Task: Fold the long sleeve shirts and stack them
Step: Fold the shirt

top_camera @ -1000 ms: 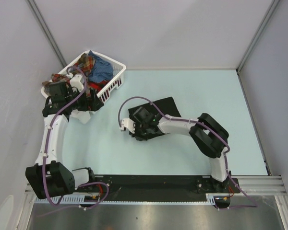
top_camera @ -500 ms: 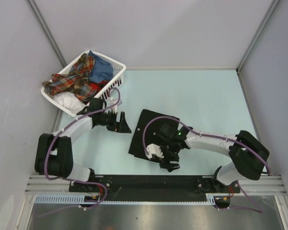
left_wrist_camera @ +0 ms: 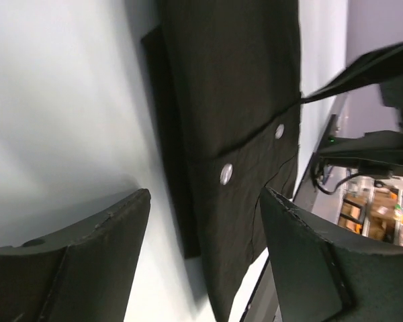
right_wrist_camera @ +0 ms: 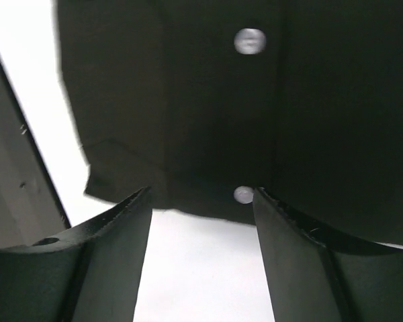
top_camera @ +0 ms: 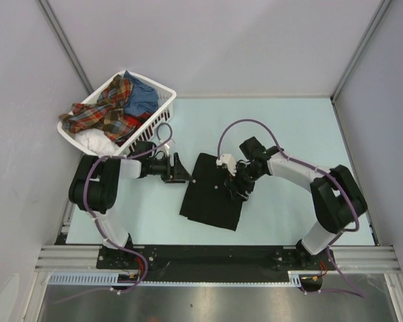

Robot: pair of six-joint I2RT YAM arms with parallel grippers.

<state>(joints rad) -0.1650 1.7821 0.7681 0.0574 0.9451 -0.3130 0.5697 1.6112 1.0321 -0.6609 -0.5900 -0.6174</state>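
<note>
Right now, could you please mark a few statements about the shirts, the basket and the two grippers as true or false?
1. The black shirt lies folded on the table, outside the basket. True.
2. The right gripper is clamped on the black shirt. False: its jaws stand apart over the shirt's right edge, with nothing between them.
3. The plaid shirt is in the basket. True.
4. The left gripper reaches into the basket. False: it is beside the black shirt's left edge, open and empty.
5. The blue shirt lies on the black shirt. False: it is in the basket.
</note>
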